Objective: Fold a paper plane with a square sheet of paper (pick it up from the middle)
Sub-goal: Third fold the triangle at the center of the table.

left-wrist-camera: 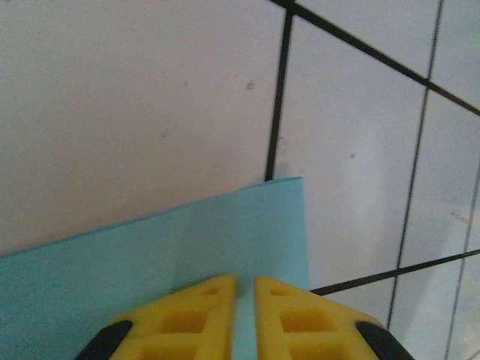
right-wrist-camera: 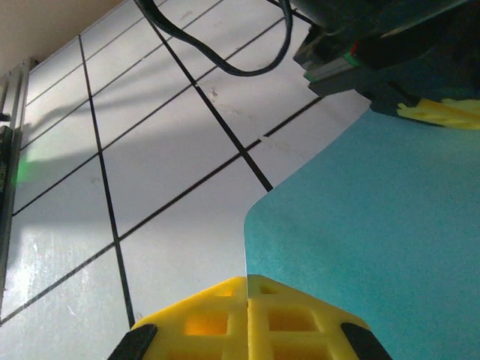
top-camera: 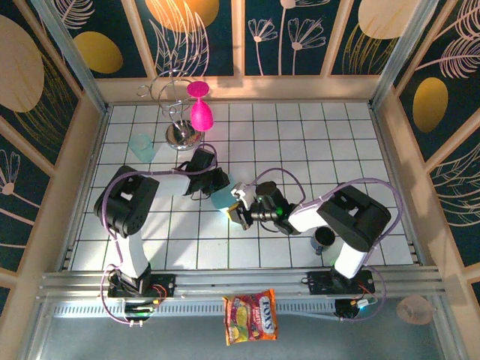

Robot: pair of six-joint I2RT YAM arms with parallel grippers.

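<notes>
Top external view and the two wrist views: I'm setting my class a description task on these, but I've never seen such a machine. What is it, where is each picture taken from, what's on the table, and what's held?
These are two robot arms bolted at the table's near edge, each ending in a two-finger gripper. The top picture looks down from above and behind them: the left gripper and the right gripper meet mid-table. The other two pictures come from cameras on the wrists, so each shows its own yellow fingers. On the white tiled table stand a pale cup, a pink goblet on a wire stand, and a dark mug; a sweets bag lies on the front ledge. Both grippers are shut on the light-blue sheet of paper, from opposite sides.
</notes>
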